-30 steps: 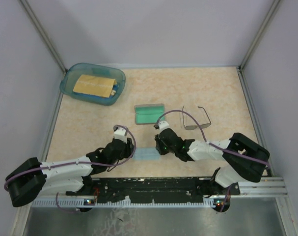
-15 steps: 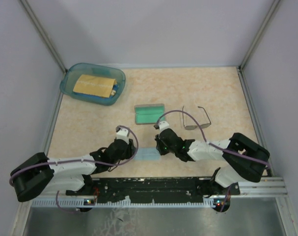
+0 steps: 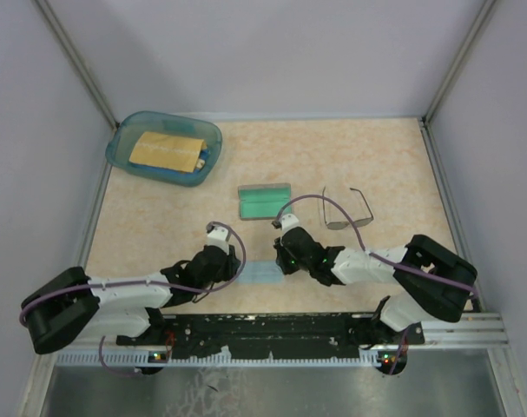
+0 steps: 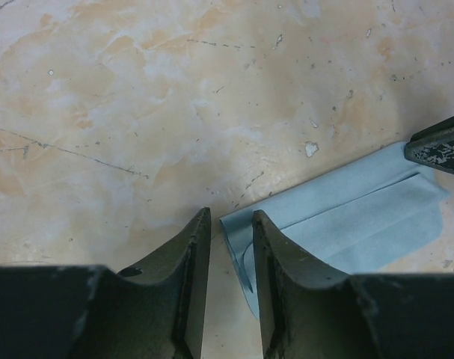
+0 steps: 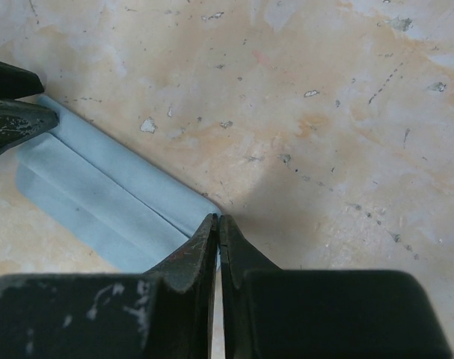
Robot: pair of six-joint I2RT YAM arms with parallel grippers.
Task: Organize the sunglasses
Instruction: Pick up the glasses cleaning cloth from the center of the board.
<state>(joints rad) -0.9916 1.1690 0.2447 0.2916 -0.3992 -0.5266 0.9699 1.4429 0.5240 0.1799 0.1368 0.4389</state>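
Sunglasses (image 3: pixel 338 222) lie right of center on the desk (image 3: pixel 385 156) — 2 temples unfolded, pointing at the far edge. Right gripper (image 5: pixel 218 223) is pinched closed on a cloth (image 5: pixel 99 191) corner; left gripper (image 4: pixel 231 218) is slightly parted around the other corner.

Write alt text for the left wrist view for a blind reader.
Two dark fingers of the left gripper, slightly apart, straddle the near corner of a folded light blue cloth on a beige table. The tip of the right gripper meets the cloth's far corner.
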